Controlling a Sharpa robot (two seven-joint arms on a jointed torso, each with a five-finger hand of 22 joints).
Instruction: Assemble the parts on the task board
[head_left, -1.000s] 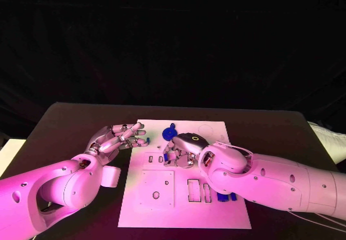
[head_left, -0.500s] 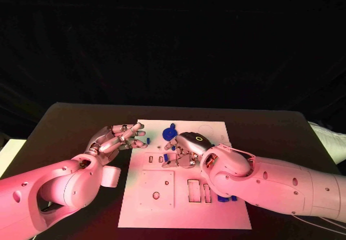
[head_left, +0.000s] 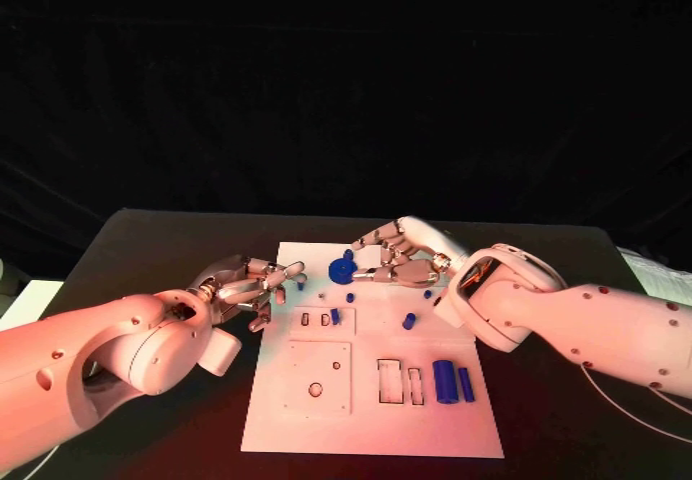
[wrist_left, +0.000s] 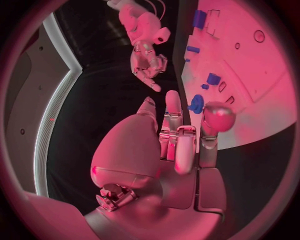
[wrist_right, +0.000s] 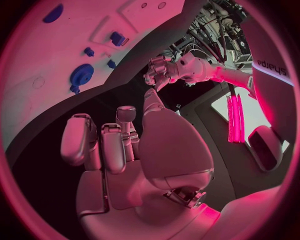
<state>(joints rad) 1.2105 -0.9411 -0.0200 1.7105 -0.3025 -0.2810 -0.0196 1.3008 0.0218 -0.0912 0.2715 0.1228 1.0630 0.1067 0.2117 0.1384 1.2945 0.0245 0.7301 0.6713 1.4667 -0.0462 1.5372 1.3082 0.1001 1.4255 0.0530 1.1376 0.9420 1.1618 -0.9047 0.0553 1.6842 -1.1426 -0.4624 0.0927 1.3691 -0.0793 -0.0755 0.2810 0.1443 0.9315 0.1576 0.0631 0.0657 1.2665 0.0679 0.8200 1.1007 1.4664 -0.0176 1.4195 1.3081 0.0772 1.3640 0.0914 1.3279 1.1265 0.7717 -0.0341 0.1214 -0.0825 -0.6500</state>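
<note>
With both arms over the black table (head_left: 159, 235), I see my left hand (head_left: 248, 287) at the left edge of the white board (head_left: 368, 400), fingers curled loosely and parted, nothing in them. My right hand (head_left: 404, 255) hovers above the board's far end, fingers bent inward; I see nothing held, but I cannot tell for sure whether it is closed. A blue disc (head_left: 342, 269) lies between the two hands, just beside the right fingertips. A small blue peg (head_left: 351, 297) and another blue peg (head_left: 408, 321) sit on the board nearer me than the right hand. A blue piece (head_left: 335, 316) stands beside a slot near the left hand's fingertips. Two blue bars (head_left: 453, 383) lie side by side under my right forearm, well apart from both hands.
</note>
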